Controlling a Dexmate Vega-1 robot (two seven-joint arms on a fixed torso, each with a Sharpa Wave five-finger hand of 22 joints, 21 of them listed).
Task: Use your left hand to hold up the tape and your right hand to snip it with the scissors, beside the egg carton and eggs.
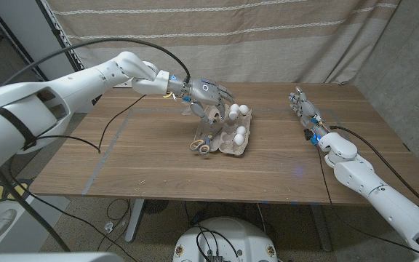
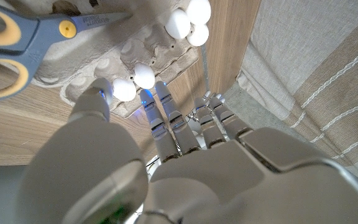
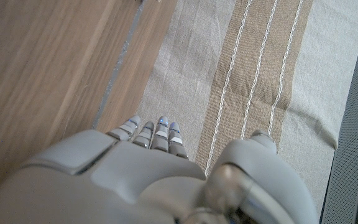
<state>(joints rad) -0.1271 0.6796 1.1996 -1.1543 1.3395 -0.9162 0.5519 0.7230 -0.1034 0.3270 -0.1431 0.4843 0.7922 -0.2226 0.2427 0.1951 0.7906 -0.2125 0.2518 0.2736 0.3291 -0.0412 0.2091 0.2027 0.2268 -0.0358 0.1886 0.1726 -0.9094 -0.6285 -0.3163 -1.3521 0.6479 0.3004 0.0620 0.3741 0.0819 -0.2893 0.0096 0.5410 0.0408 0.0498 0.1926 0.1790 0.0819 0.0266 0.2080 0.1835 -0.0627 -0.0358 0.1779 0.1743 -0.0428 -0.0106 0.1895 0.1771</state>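
Scissors [image 1: 201, 145] in plain view on egg carton [image 1: 228, 142].

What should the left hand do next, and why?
Probably lower the left hand toward the egg carton: it hovers above the carton holding nothing, the scissors lie at the carton's edge, and the right hand waits apart.

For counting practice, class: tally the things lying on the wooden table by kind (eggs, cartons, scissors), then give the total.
Eggs: 5, counted in the left wrist view
Egg carton: 1
Scissors: 1
Total: 7
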